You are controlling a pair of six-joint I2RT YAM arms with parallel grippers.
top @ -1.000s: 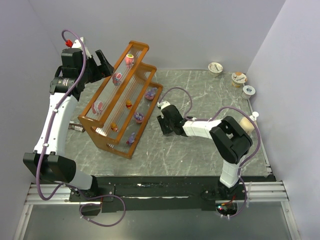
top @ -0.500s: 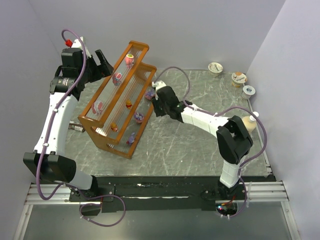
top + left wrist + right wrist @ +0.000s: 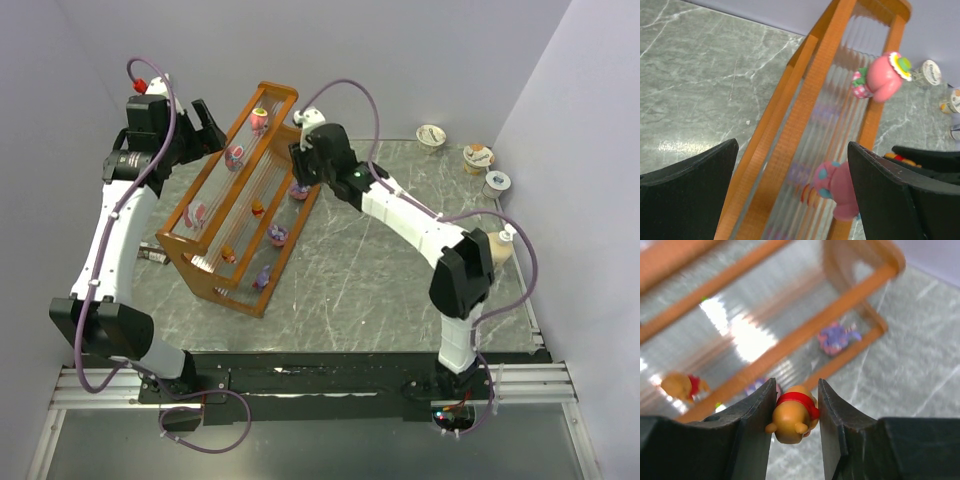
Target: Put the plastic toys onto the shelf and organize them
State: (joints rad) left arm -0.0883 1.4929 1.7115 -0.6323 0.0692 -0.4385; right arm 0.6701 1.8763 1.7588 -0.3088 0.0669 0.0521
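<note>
toys [image 3: 278,234] on shelf [image 3: 283,100], cups [image 3: 431,134] far right

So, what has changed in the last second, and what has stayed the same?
The right gripper swung from the middle of the table up and away to the far end of the shelf. It holds an orange toy with a red top between its fingers. The left gripper stayed open by the top tier; the shelf and the toys on it did not move.

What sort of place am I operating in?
Probably a robot lab test cell: plain walls enclose a marble-look table, with the left arm and right arm mounted on a rail.
</note>
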